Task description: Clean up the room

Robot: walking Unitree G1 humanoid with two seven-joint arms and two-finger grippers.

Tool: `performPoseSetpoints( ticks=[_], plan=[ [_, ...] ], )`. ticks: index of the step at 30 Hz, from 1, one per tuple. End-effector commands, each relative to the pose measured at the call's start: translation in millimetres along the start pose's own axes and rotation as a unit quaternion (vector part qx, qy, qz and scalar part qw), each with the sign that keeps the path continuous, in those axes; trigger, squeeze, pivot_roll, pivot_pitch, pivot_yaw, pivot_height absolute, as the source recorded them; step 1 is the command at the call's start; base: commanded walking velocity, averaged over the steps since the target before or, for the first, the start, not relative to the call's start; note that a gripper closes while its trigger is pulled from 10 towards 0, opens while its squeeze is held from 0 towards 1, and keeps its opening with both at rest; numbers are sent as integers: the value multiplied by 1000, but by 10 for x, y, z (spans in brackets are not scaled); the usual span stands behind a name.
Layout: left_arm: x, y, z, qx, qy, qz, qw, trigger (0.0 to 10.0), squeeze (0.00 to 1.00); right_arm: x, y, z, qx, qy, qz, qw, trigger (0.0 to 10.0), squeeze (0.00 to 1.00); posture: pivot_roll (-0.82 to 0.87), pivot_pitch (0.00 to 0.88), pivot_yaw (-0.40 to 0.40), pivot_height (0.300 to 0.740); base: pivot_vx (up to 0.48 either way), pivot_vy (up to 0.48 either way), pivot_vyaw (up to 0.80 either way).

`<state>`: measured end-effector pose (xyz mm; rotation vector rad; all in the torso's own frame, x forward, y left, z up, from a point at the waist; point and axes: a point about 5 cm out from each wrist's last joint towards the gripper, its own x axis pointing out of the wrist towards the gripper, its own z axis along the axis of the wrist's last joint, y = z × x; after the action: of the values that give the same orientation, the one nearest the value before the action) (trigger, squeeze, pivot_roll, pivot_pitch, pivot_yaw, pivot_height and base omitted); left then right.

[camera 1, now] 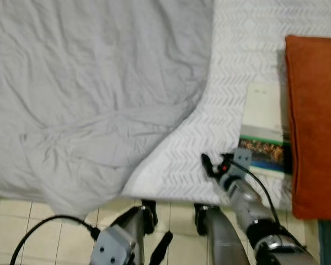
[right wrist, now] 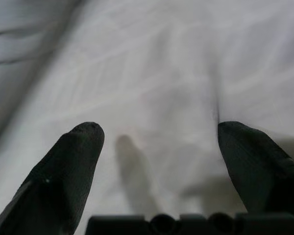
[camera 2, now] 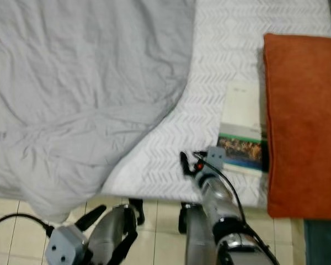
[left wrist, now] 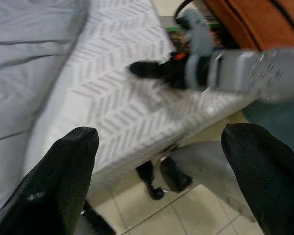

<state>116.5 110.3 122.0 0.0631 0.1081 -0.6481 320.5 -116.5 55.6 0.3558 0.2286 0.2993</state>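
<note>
1. No writing can be read on the book (camera 1: 263,130); a cream cover with a green and dark picture band is seen.
2. The book lies flat on the white chevron-textured bedsheet (camera 1: 231,72), touching the orange pillow (camera 1: 314,121).
3. A crumpled grey duvet (camera 1: 94,94) covers the bed's left part.
4. The right gripper (camera 1: 208,164) is held over the sheet just beside the book, fingers spread apart.
5. The left gripper (left wrist: 161,181) is held high over the tiled floor (camera 1: 11,221), fingers apart, empty.

The bed (camera 1: 231,66) is the landmark. A blanket (camera 1: 94,83) covers its left part, spilling over the near edge. On its right side lies a book (camera 1: 263,130), touching a cushion (camera 1: 314,121) further right. The right gripper (camera 1: 209,165) hovers over the bed's near edge, just left of the book. The floor (camera 1: 11,221) lies before the bed.
</note>
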Motion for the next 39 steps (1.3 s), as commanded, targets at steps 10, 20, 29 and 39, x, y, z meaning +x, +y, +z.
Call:
performPoseSetpoints(
  ticks=[10, 20, 29, 39],
  plan=[
    [13, -99, -98, -31, 16, -11, 999, 10000, 0, -242, 108, 810, -101, -163, -1, 981, 10000, 0, 67, 702, 78, 740, 0, 0, 0],
    [81, -124, -290, -37, 19, -30, 999, 10000, 0, -291, -742, 756, -225, -82, -192, 952, 10000, 0, 61, 706, 66, 740, 0, 0, 0],
    [42, -95, -279, -32, 19, -19, 999, 10000, 0, -307, -1017, 356, -232, 25, -250, 940, 10000, 0, 106, 707, 86, 740, 0, 0, 0],
    [56, -100, -331, -35, 18, -26, 999, 10000, 0, -167, -839, 108, -89, 64, -225, 968, 10000, 0, 100, 708, 83, 740, 0, 0, 0]
  ],
)
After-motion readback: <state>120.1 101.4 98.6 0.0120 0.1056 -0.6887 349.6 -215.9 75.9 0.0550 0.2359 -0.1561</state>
